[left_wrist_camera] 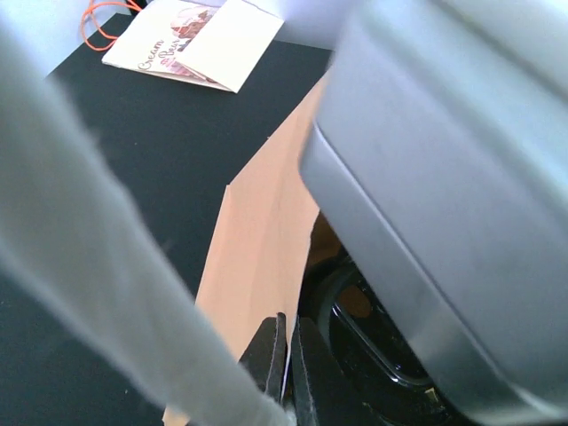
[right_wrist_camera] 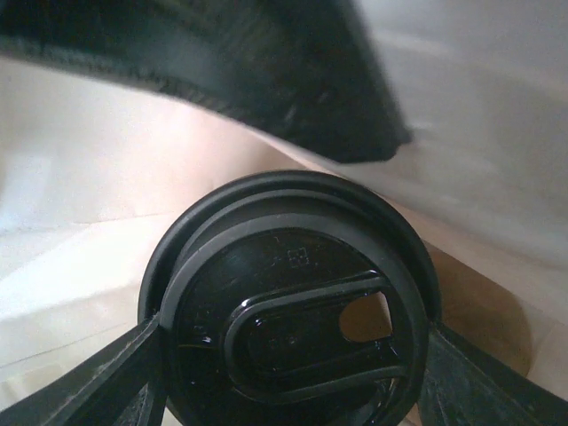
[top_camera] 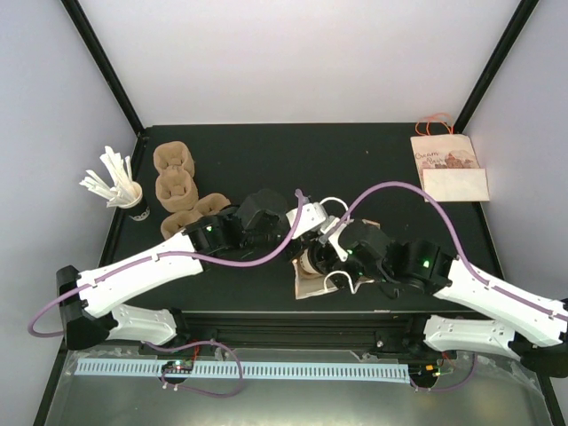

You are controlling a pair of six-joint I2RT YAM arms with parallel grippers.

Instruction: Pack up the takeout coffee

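A brown paper bag (top_camera: 308, 286) stands open at the front middle of the table. My left gripper (left_wrist_camera: 289, 327) is shut on the upper edge of the bag's (left_wrist_camera: 257, 240) wall, the paper pinched between its two dark fingers. The takeout coffee cup, with its black lid (right_wrist_camera: 293, 302), sits inside the bag (right_wrist_camera: 80, 177). My right gripper (right_wrist_camera: 293, 377) is shut on the cup, one finger pressed to each side of the lid. In the left wrist view the lid (left_wrist_camera: 373, 351) shows just inside the bag mouth. From above, both grippers (top_camera: 302, 232) (top_camera: 327, 259) meet over the bag.
Brown pulp cup carriers (top_camera: 175, 182) lie at the back left. Beside them stands a cup of white stirrers (top_camera: 124, 193). A flat printed paper bag with an orange cord (top_camera: 450, 167) (left_wrist_camera: 191, 40) lies at the back right. Black frame posts bound the table's sides.
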